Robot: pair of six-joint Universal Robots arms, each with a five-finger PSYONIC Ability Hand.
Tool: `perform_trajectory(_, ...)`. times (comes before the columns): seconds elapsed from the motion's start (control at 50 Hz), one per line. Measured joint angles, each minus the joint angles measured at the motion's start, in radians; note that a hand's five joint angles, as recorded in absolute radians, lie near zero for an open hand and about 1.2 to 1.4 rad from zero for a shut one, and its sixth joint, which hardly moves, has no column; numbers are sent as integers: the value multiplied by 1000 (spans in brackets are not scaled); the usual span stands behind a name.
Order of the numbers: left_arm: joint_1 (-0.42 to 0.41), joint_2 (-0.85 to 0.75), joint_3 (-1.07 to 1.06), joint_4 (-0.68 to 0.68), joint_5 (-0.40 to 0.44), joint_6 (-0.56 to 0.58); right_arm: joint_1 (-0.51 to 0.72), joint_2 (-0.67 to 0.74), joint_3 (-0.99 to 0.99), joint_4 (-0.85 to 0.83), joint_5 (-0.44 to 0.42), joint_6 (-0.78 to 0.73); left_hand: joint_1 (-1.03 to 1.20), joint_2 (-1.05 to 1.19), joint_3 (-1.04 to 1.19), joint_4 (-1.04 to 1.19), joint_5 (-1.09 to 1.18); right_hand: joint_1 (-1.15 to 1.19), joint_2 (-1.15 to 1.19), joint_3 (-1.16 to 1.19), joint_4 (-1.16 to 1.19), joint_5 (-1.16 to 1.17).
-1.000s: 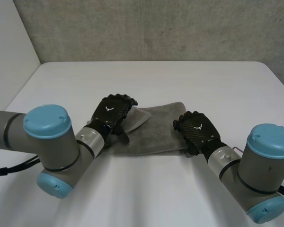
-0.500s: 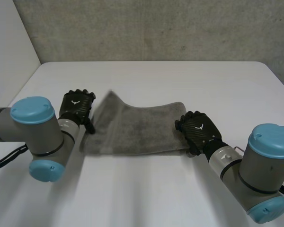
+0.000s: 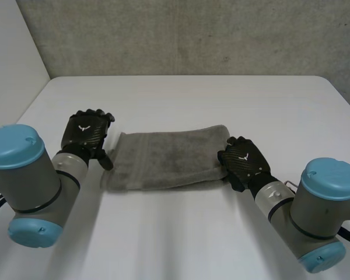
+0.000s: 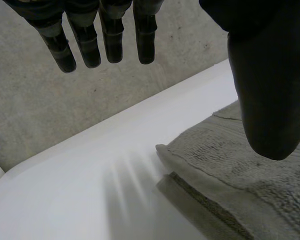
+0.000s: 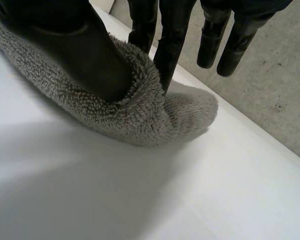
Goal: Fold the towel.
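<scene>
A grey towel point(image 3: 166, 160) lies folded into a long strip across the middle of the white table point(image 3: 181, 99). My left hand point(image 3: 87, 131) hovers just off the strip's left end, with straight, spread fingers point(image 4: 110, 40) that hold nothing. The layered left edge of the towel point(image 4: 250, 185) lies under its thumb. My right hand point(image 3: 242, 160) rests on the right end. There its thumb point(image 5: 75, 45) presses the rounded fold of the towel point(image 5: 140, 115) against fingers curled behind it.
A grey concrete wall stands behind the table's far edge point(image 3: 181, 76). Bare tabletop point(image 3: 181, 233) stretches between my two arms in front of the towel, and more lies beyond it.
My left hand swung left off the towel and let go of its left end, which now lies flat. My right hand's fingers closed on the right end.
</scene>
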Motion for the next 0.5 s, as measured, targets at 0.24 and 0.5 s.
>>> perform_trajectory(0.24,9,-3,1,1,1,-3,-63,-77,39,87,-47,-4,0,0,0,0,0,0,1,0,0,0)
perform_trajectory(0.5,7,6,2,2,0,-4,-331,-298,54,447,-326,-51,0,0,0,0,0,5,2,0,0,3)
